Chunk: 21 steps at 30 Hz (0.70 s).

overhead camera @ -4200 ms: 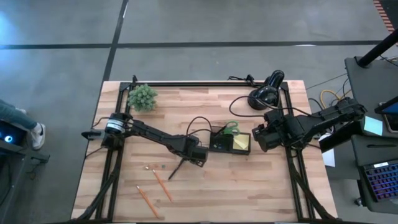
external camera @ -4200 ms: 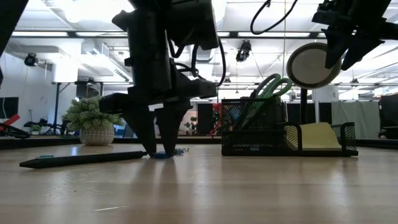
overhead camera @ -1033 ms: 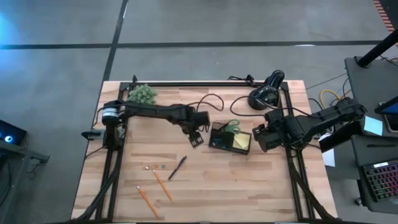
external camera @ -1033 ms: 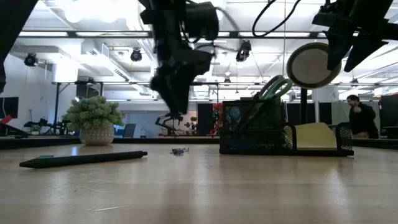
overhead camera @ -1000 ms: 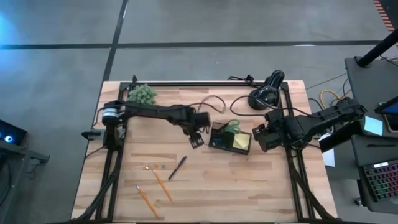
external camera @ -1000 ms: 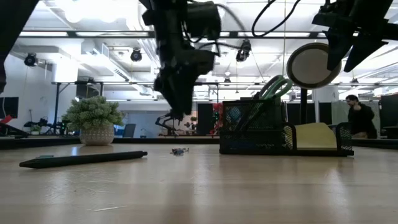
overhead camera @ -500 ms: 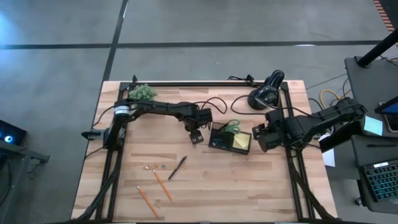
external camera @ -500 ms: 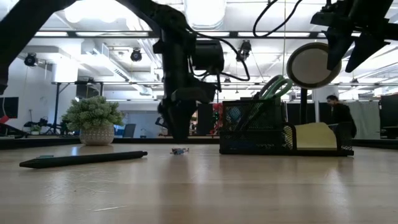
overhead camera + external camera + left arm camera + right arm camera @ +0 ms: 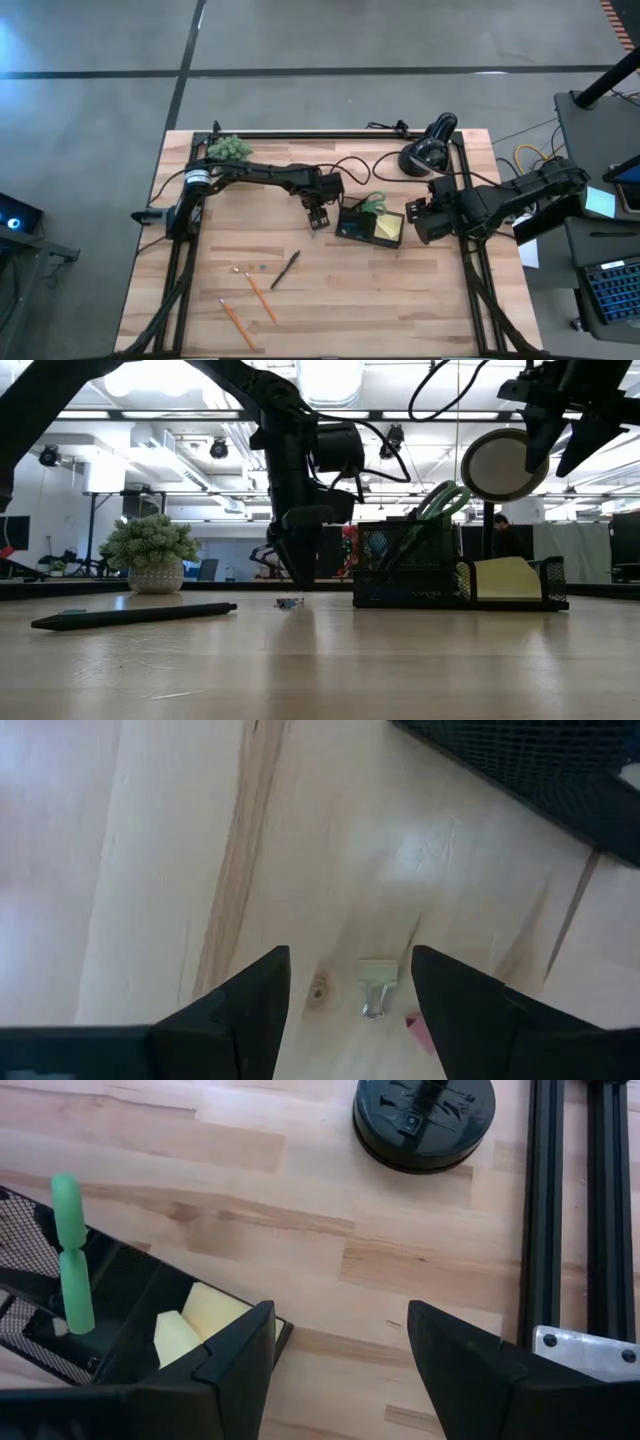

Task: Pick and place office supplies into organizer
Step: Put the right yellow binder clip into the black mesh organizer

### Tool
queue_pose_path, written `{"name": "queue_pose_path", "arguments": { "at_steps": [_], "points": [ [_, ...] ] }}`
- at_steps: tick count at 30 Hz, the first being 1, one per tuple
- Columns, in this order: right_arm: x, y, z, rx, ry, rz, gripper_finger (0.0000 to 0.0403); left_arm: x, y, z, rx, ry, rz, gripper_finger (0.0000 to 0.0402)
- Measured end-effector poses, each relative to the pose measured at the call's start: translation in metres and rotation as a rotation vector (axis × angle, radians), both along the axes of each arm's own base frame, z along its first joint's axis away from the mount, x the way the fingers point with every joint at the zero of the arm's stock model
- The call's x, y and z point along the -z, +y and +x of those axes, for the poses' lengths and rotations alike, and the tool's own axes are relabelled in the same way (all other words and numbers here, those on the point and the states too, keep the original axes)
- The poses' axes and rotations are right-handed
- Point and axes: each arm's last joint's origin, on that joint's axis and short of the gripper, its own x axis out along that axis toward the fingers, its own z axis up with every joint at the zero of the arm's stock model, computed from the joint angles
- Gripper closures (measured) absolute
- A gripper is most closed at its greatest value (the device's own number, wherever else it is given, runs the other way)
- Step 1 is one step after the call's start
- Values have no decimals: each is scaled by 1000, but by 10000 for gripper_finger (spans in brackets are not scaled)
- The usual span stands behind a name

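Observation:
The black mesh organizer (image 9: 368, 225) stands mid-table with the green-handled scissors (image 9: 372, 205) upright in one compartment and the yellow sticky-note pad (image 9: 390, 230) in another. My left gripper (image 9: 318, 219) hangs open just left of the organizer, fingers pointing down, a little above the wood (image 9: 300, 578). Below it, between the fingers, a small pale clip (image 9: 376, 988) lies on the table. A dark pen (image 9: 285, 270), two orange pencils (image 9: 262, 298) (image 9: 238, 323) and small pieces (image 9: 250, 268) lie toward the near left. My right gripper (image 9: 415, 222) waits open, right of the organizer (image 9: 110, 1330).
A black desk lamp (image 9: 425, 150) stands at the far right, its base (image 9: 425, 1115) beyond my right gripper. A green plant (image 9: 230, 150) sits in the far left corner. Black frame rails (image 9: 470, 200) run along the table's sides. Bare wood lies between the organizer and the near edge.
My left gripper has moved up a little and toward the far side of the table, ending close beside the organizer's left wall. The small blue piece at its fingertips is gone from the table, and the organizer has shifted slightly; the other things on the table have kept their places. A person in the room beyond has walked across.

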Motion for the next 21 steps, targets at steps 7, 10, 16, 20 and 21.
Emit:
{"name": "queue_pose_path", "arguments": {
  "at_steps": [7, 10, 16, 20, 21],
  "points": [
    [0, 0, 0, 5, -2, -1, 184, 0, 0, 0, 40, -3, 5, 205],
    [0, 0, 0, 4, 0, -3, 184, 2, 0, 0, 39, -2, 4, 205],
    [0, 0, 0, 5, 1, -3, 184, 13, -2, -8, 38, 36, -47, 205],
    [0, 0, 0, 4, 1, -3, 184, 16, -2, -9, 36, 35, -39, 205],
    [0, 0, 0, 4, 2, -4, 183, 16, -2, -9, 35, 33, -37, 205]
  ]
}}
